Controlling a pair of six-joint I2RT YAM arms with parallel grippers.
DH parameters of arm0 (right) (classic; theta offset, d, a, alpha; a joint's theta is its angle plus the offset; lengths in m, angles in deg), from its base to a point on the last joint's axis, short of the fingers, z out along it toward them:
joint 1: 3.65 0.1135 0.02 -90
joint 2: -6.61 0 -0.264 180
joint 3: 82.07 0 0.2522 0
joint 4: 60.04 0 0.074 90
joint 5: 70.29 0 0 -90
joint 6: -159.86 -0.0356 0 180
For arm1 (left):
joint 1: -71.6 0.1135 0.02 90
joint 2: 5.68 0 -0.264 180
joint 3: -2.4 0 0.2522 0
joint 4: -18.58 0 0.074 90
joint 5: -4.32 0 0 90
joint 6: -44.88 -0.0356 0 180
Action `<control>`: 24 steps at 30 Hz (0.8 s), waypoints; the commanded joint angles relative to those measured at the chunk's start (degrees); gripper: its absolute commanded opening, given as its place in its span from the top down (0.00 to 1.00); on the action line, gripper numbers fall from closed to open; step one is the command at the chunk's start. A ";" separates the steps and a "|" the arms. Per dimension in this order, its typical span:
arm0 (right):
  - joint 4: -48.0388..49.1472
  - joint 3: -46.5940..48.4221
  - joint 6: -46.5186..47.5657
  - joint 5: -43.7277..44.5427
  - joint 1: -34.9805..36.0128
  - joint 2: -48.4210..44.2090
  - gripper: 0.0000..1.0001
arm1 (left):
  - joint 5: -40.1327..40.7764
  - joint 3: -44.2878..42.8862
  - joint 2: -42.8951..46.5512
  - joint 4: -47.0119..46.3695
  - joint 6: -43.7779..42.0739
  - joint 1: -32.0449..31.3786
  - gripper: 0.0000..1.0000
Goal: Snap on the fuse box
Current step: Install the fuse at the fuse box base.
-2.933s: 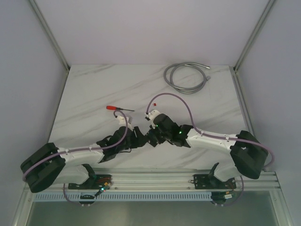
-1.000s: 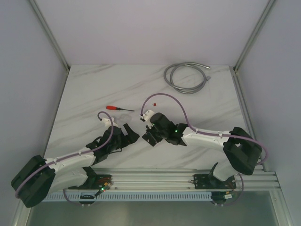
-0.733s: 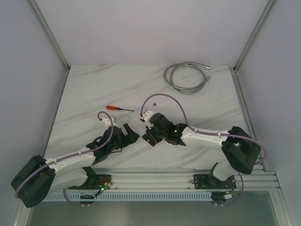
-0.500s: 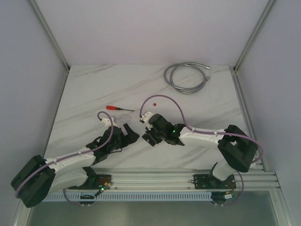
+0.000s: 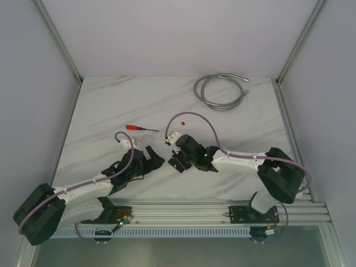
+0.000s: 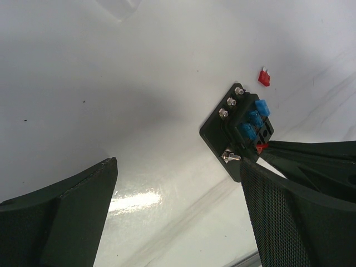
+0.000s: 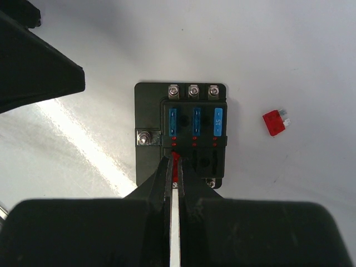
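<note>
The right gripper (image 7: 175, 161) has its two fingers drawn tight together, and a thin red piece (image 7: 175, 167) shows pinched at their tips, too slim to name for certain. Those tips press down at a slant on the fuse box (image 7: 181, 139), meeting its face at the left end of the near row of slots. The box lies flat on the white marbled table (image 5: 111, 105), a little toward the near edge from the middle. Its far row carries three blue fuses (image 7: 194, 122), with three silver screws along the edge beyond them. A loose red fuse (image 7: 276, 122) lies on the table just beside the box, not touching it. The left gripper (image 6: 178, 164) stands with its fingers spread wide and nothing between them, near the box on its left side and apart from it. Farther out on the left lies a red-handled screwdriver (image 5: 133, 127). A coiled grey hose (image 5: 219, 92) rests well apart near the far edge.
</note>
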 commanded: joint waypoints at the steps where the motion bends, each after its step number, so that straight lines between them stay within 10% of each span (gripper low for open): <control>1: -0.18 1.21 0.20 1.25 0.58 1.05 0.98 | -0.31 0.60 0.04 0.50 0.23 0.25 0.00; 24: -1.74 2.21 1.14 2.10 1.85 0.60 0.76 | -0.48 0.59 0.04 0.50 0.23 0.36 0.00</control>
